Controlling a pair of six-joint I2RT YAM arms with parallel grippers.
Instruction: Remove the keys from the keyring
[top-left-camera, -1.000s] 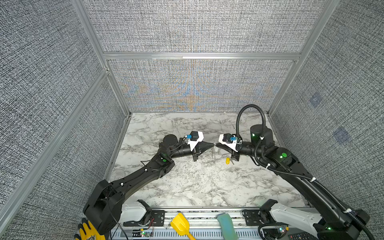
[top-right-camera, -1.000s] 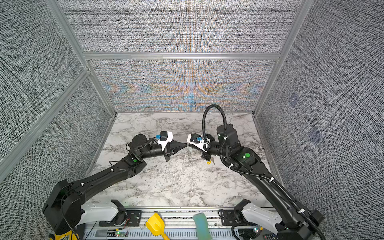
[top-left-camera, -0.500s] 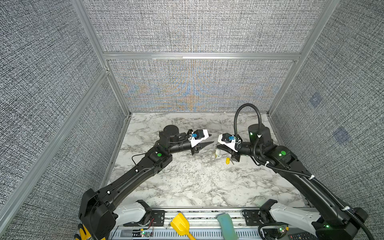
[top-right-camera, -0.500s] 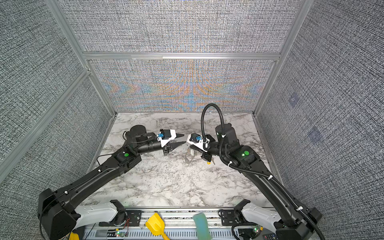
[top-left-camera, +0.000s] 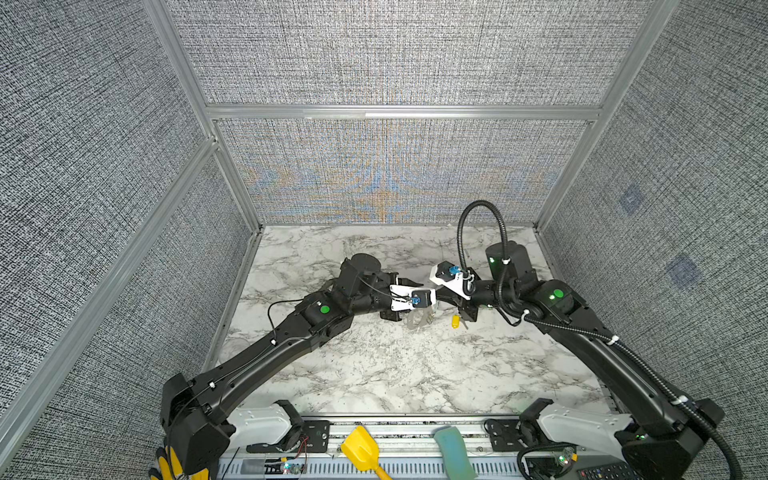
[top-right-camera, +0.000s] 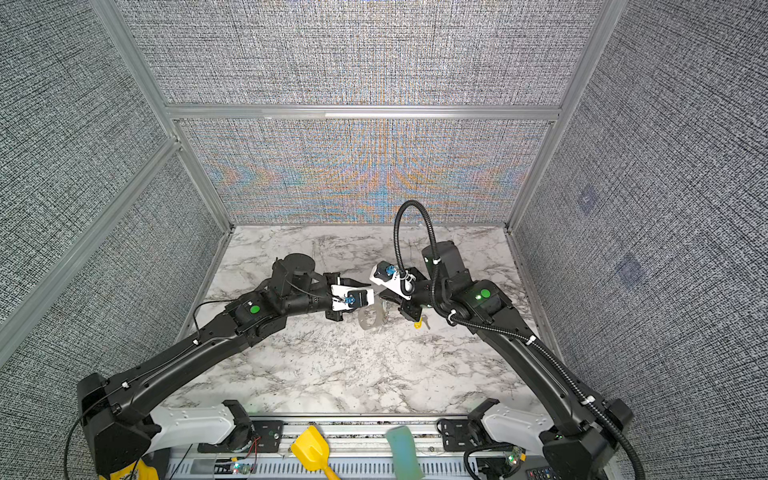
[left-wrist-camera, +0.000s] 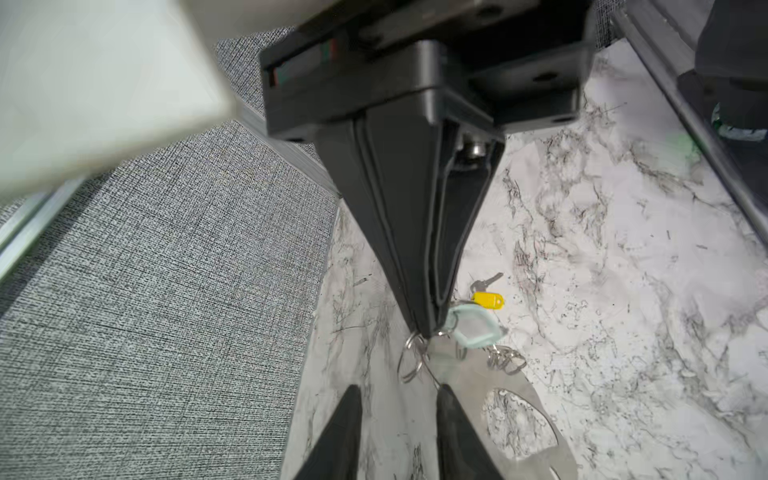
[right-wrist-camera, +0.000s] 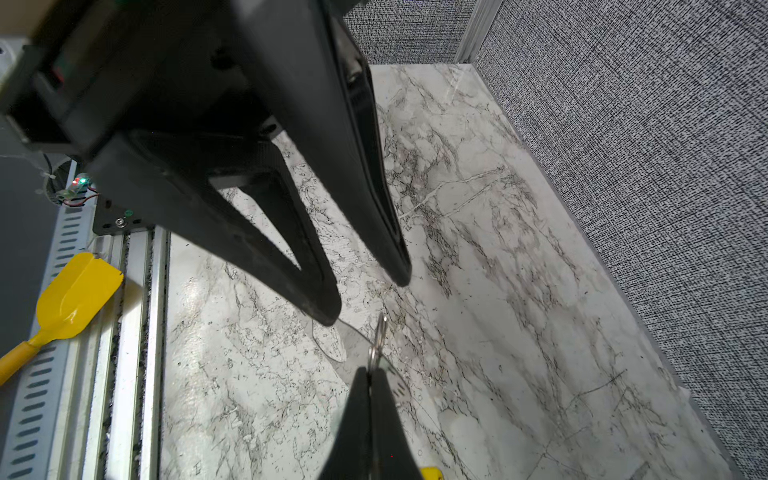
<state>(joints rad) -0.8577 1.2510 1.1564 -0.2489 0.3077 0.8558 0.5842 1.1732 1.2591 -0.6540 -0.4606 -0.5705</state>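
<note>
Left tool (right-wrist-camera: 365, 297) moved onto keyring (left-wrist-camera: 473, 372), parted; right tool (left-wrist-camera: 428, 324) pinches split ring (right-wrist-camera: 378, 345).

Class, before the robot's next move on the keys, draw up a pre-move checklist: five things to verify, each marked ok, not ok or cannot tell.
1. Grip held: the right pincer is shut on the small wire ring. Ok.
2. Second tool ready: the left pincer is open, facing it. Ok.
3. First key off: the yellow-tagged key lies on the marble table, apart from the keyring plate. Ok.
4. Second key off: the teal tag sits at the right pincer's tip, with rings crowding the plate's edge. Cannot tell.
5. Plate clamped steady: the left jaws stand apart beside it. Not ok.
</note>
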